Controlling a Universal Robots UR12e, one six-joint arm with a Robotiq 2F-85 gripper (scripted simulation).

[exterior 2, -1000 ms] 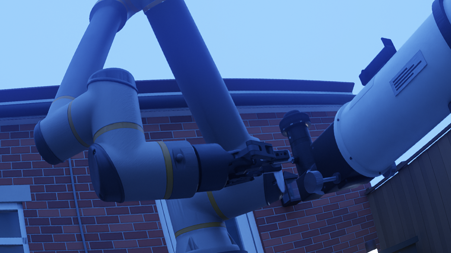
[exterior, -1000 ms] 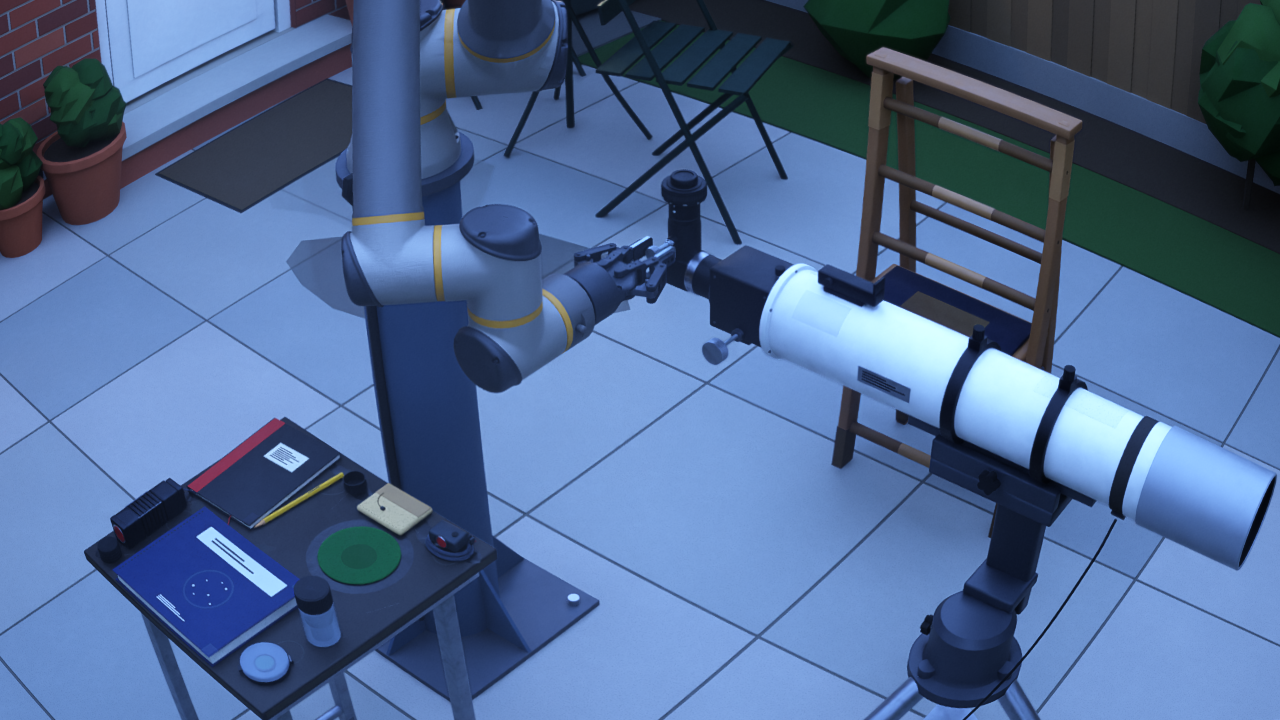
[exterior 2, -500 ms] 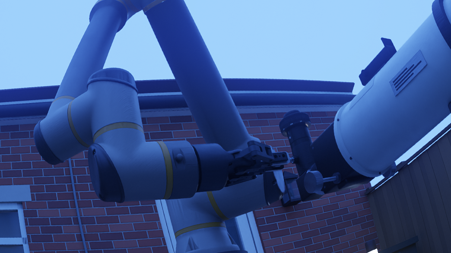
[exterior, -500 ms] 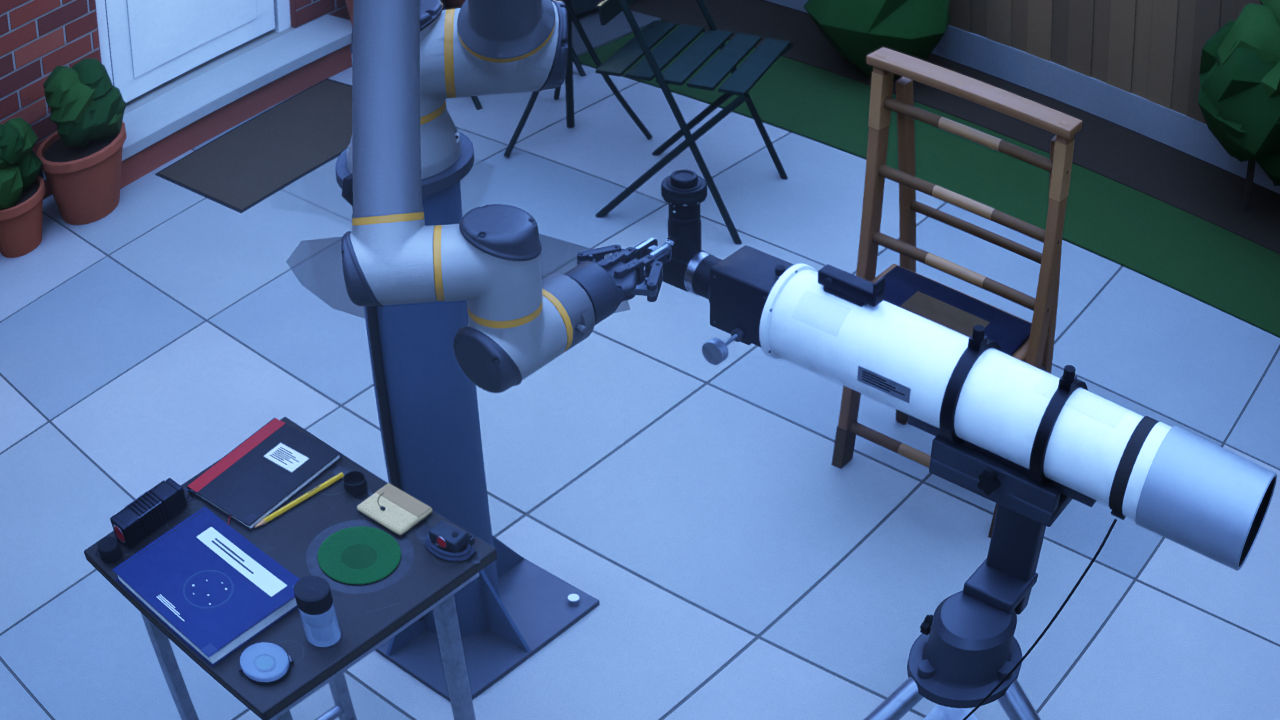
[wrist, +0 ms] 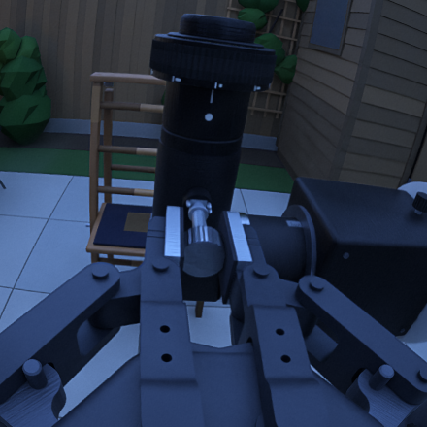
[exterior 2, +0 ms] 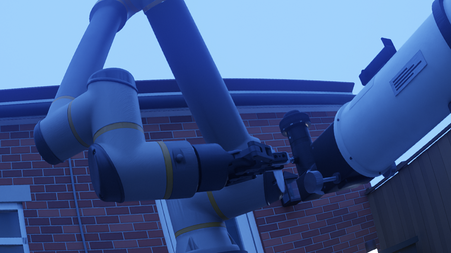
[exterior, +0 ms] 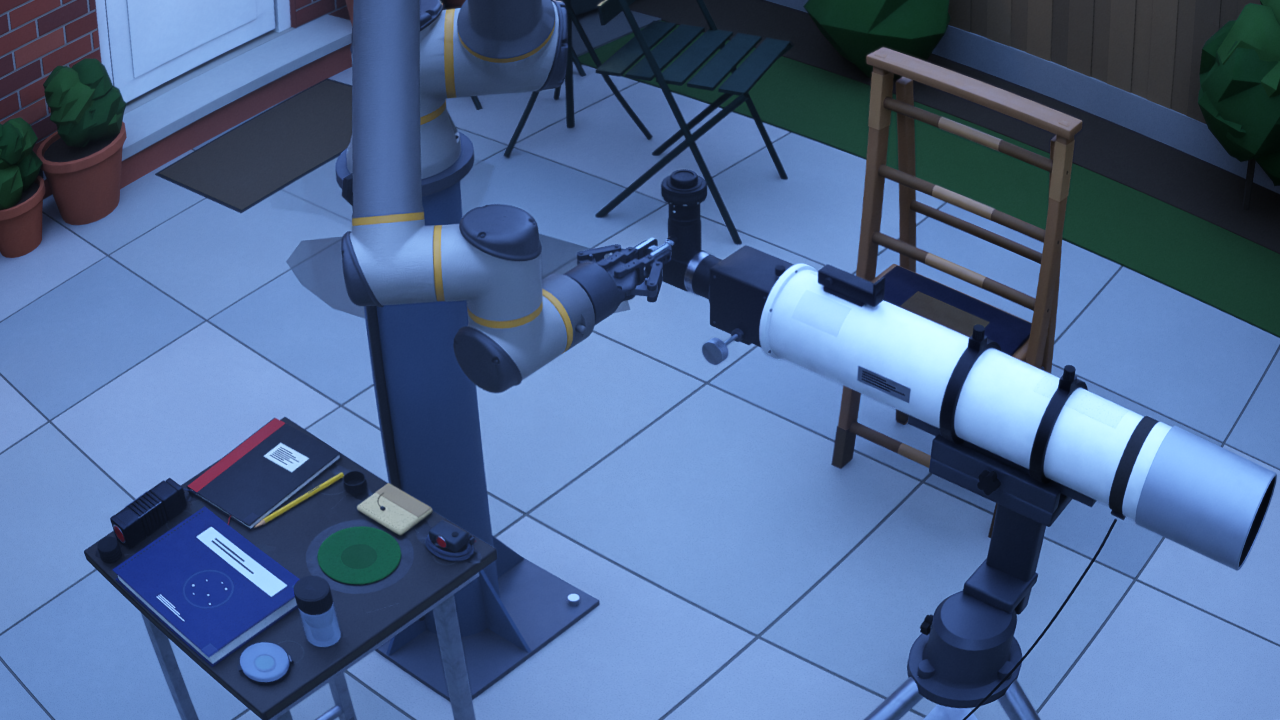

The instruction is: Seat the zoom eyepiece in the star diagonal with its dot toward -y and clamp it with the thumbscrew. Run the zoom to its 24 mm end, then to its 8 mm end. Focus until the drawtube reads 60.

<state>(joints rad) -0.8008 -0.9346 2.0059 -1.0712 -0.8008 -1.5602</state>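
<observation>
The star diagonal [wrist: 194,242] is mostly hidden behind my fingers and the eyepiece. The black zoom eyepiece [wrist: 206,126] [exterior: 684,219] [exterior 2: 298,141] stands upright in it, with a white dot on the side facing the wrist camera. My gripper [wrist: 203,238] [exterior: 658,260] [exterior 2: 284,156] reaches in level from the arm side and grips the thumbscrew [wrist: 203,247] by its dark knob. A short metal stem runs from the knob into the diagonal. The focuser body [wrist: 359,242] sits to the right. Its focus knob [exterior: 715,350] [exterior 2: 314,181] hangs below.
Behind the eyepiece stand a wooden ladder rack [exterior: 962,224] and folding chairs [exterior: 662,63]. The white telescope tube [exterior: 1002,394] runs right on its mount [exterior: 985,618]. A side table [exterior: 286,555] with books, a green pad and small items stands by the arm's pedestal.
</observation>
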